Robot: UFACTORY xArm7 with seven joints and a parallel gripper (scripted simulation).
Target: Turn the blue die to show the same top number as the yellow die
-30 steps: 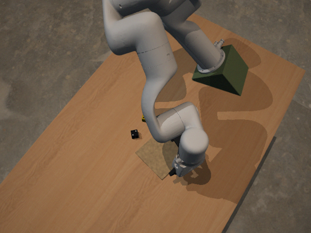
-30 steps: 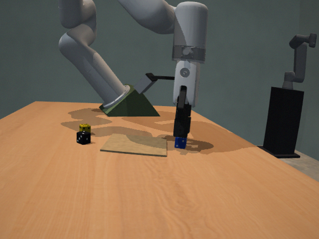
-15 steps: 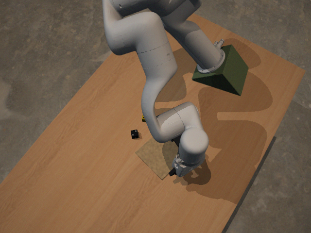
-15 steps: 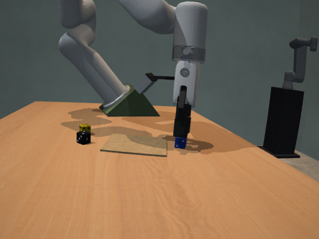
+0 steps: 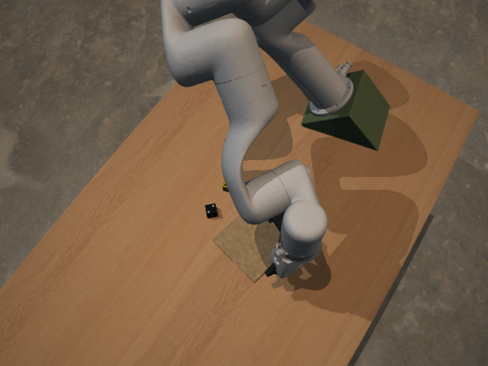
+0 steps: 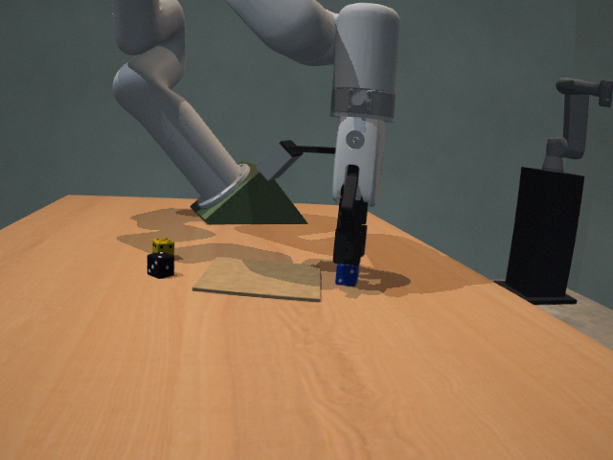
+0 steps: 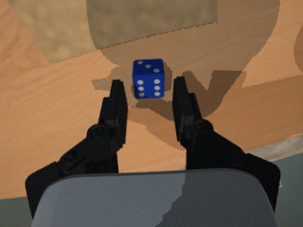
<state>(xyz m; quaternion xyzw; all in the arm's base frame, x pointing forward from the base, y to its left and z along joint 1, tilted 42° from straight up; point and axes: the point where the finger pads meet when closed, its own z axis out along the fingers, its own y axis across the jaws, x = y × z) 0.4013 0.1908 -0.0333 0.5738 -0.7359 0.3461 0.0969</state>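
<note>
Blue die (image 7: 150, 78) on table beside mat (image 6: 257, 282), untouched.
Gripper (image 7: 151, 109) hung above, half open, empty; approach step; next: descend, straddle, close, then roll to match yellow die (image 6: 163, 245).

A green wedge block (image 5: 362, 106) sits on the wooden table (image 5: 118, 275).

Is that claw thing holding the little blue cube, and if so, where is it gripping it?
Nothing is held. The tool is open above the blue die, which sits on the table just off the mat; neither finger touches it.
</note>
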